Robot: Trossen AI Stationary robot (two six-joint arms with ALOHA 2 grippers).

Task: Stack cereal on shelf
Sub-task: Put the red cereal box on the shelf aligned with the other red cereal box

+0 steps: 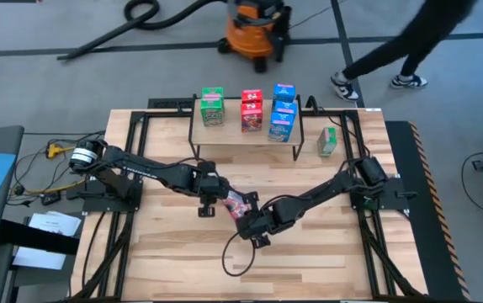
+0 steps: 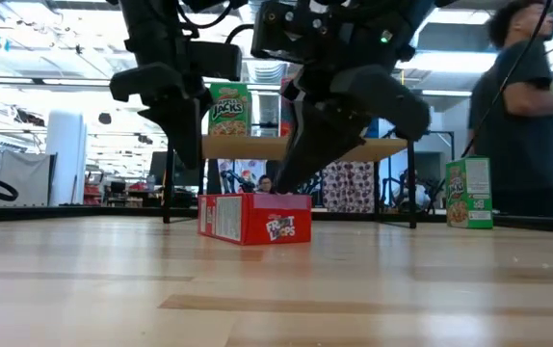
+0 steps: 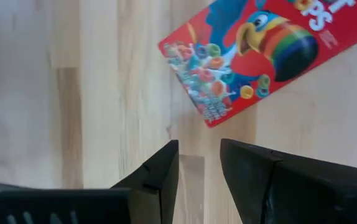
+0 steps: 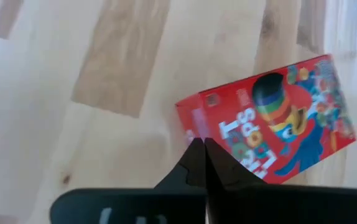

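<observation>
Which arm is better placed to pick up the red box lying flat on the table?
Probably left: its tool is open beside the red box. The right tool is shut at the box's edge.

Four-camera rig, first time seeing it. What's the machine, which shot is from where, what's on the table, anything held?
Two dark robot arms work at a wooden table. One camera looks straight down, one sits at table height, and one rides on each wrist. A small shelf carries stacked green, red and blue cereal boxes; another green box stands beside it. A red box lies flat mid-table. The left gripper is open above it, and the right gripper is shut at its edge. Nothing is held. A person walks behind.
</observation>
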